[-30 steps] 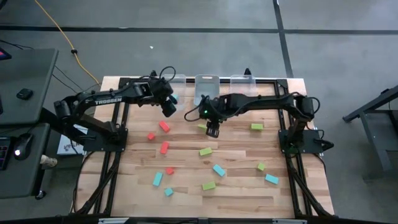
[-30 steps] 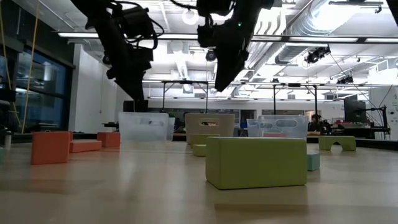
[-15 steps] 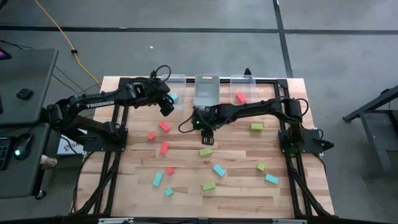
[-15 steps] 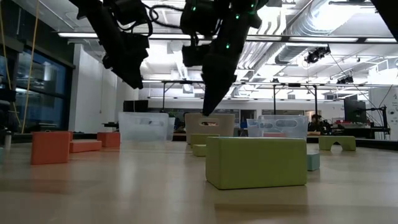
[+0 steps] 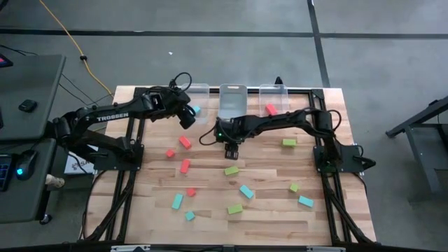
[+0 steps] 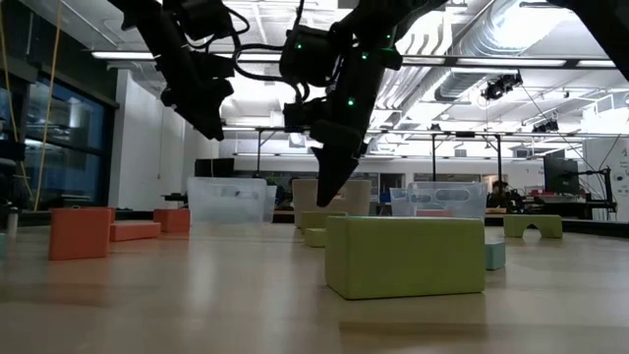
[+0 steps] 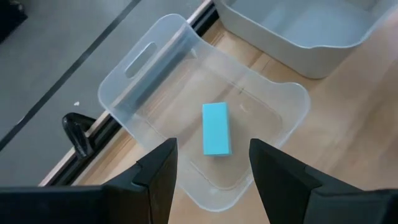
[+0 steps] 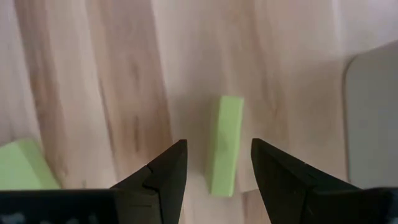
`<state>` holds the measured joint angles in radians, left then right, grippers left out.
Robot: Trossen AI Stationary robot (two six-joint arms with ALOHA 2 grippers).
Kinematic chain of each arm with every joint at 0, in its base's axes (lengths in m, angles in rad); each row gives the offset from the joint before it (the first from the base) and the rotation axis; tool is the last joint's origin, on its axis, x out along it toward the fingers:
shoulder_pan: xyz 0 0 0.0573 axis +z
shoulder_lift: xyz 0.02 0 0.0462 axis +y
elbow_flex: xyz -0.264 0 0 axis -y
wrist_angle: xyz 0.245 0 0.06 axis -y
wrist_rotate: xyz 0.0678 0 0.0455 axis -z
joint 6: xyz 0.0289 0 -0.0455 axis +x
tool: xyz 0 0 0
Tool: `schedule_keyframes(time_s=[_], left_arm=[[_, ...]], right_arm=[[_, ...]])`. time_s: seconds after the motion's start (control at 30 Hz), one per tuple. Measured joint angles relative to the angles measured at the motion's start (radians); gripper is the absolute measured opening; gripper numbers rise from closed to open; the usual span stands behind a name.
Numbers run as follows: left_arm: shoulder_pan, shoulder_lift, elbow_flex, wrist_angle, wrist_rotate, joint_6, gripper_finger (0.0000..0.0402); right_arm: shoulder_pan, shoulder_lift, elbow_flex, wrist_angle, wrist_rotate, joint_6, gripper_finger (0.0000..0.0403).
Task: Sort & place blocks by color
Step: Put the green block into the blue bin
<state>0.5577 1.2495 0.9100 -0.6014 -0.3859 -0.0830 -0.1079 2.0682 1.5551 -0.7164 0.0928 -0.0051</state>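
While both arms hover, nothing is held.
Right gripper point(image 8: 214, 171), fingers apart, hangs over a lime green bar block point(image 8: 225, 144); left gripper point(image 7: 212, 171), open-fingered, overlooks a light blue block point(image 7: 216, 129) inside the clear plastic bin point(image 7: 158, 46).

Blocks in three colours. One light blue bar point(image 7: 216, 129) lies flat in the left bin; one red block point(image 5: 270, 109) lies in the right bin. Loose on the table: red-orange blocks point(image 5: 185, 166) at left, lime green blocks point(image 5: 232, 170) mid-table and at right, light blue blocks point(image 5: 246, 191) along the near side. A narrow green bar point(image 8: 226, 145), apparently on its edge, lies near the middle bin.
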Motion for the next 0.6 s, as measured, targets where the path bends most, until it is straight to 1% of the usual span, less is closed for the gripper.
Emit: schedule_keyframes(time_s=[0.4, 0.5, 0.6], left_arm=[[0.02, 0.0, 0.0, 0.0, -0.004, 0.0, 0.018], [0.02, 0.0, 0.0, 0.0, -0.004, 0.0, 0.018], [0.02, 0.0, 0.0, 0.0, -0.004, 0.0, 0.018]], right_arm=[[-0.005, 0.055, 0.002, 0.004, -0.001, 0.005, 0.0164], [-0.005, 0.056, 0.002, 0.003, -0.002, 0.004, 0.0139], [-0.005, 0.056, 0.002, 0.002, -0.004, 0.004, 0.0099]])
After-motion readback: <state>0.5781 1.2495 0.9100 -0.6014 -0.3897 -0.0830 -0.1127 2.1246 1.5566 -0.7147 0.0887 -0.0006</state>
